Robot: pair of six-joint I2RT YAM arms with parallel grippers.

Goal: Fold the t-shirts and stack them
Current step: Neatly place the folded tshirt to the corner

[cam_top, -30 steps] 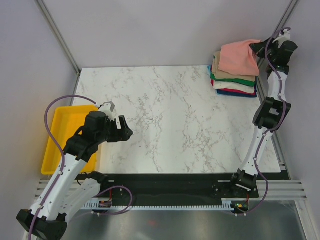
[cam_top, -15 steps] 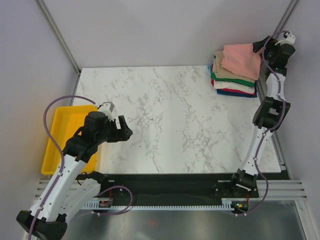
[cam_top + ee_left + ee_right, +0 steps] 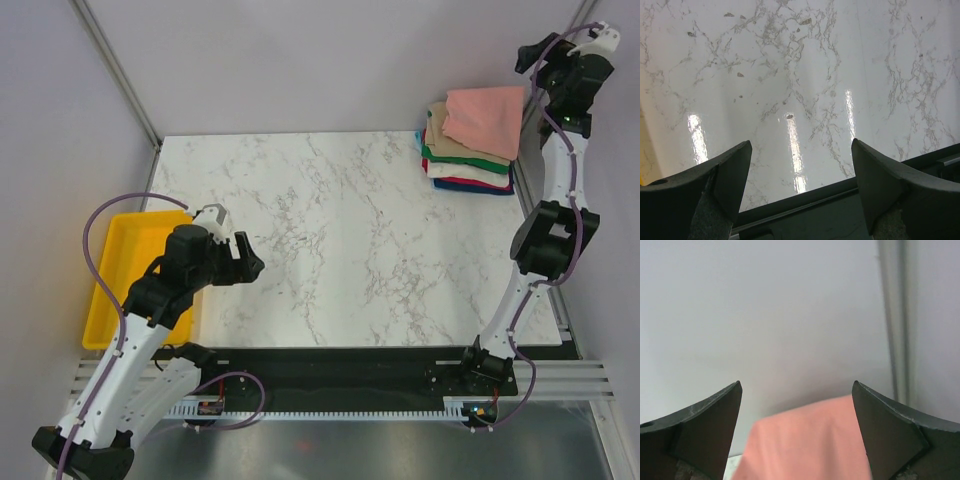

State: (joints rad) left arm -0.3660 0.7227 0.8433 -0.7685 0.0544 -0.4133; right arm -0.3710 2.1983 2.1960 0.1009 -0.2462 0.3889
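Note:
The t-shirts sit as a folded stack (image 3: 466, 160) at the table's back right corner, with tan, green, white, red and blue layers. A salmon-pink shirt (image 3: 486, 117) lies on top, loosely folded and overhanging toward the right. My right gripper (image 3: 534, 58) hovers above and to the right of the stack, open and empty. In the right wrist view the pink shirt (image 3: 805, 440) lies below the spread right gripper (image 3: 796, 390), untouched. My left gripper (image 3: 251, 258) hangs open and empty over bare marble near the front left, as the left wrist view shows (image 3: 801, 147).
A yellow plastic tray (image 3: 118, 272) stands at the table's left edge beside the left arm. The white marble table top (image 3: 330, 230) lies between the arms. Grey walls and metal posts close in behind and right of the stack.
The right gripper opened and let go of the pink shirt, then rose up and to the right. The shirt settled onto the stack. The left arm stayed put.

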